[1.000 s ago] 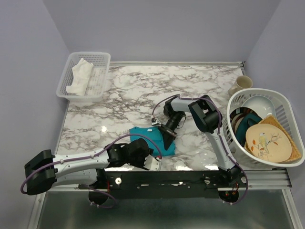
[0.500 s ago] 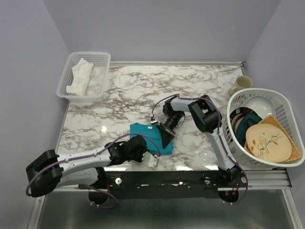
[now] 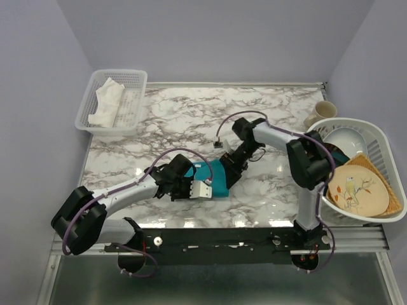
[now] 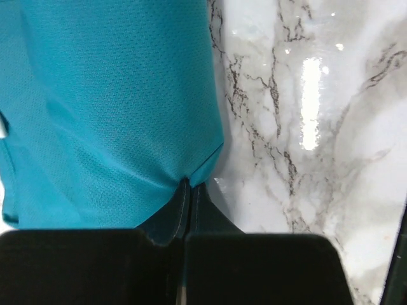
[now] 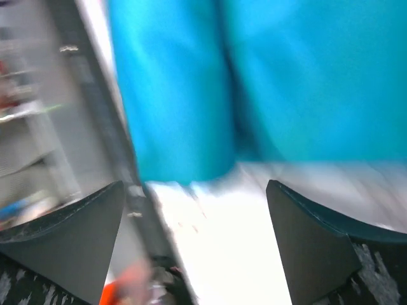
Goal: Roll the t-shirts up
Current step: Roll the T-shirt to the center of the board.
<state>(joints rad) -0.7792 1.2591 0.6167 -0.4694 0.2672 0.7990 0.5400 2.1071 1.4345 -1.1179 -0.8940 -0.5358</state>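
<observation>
Glossy white marble worktop [image 3: 273, 114] with grey veins, boxed in by plain lavender walls. In the far left corner sits a white lattice basket [image 3: 135, 95] holding a crumpled white cloth [image 3: 107, 100]. The teal t-shirt [image 3: 218, 180] lies folded small near the front edge, its fabric thin and fine-meshed. Left gripper [image 4: 189, 189] has its jaws pressed together, nipping the shirt's hem corner. Right gripper [image 5: 195, 190] is spread wide at the shirt's right side, holding nothing; blur hides whether it touches.

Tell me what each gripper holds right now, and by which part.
The left gripper pinches the teal t-shirt at a corner of its edge. The right gripper is open, holding nothing.
</observation>
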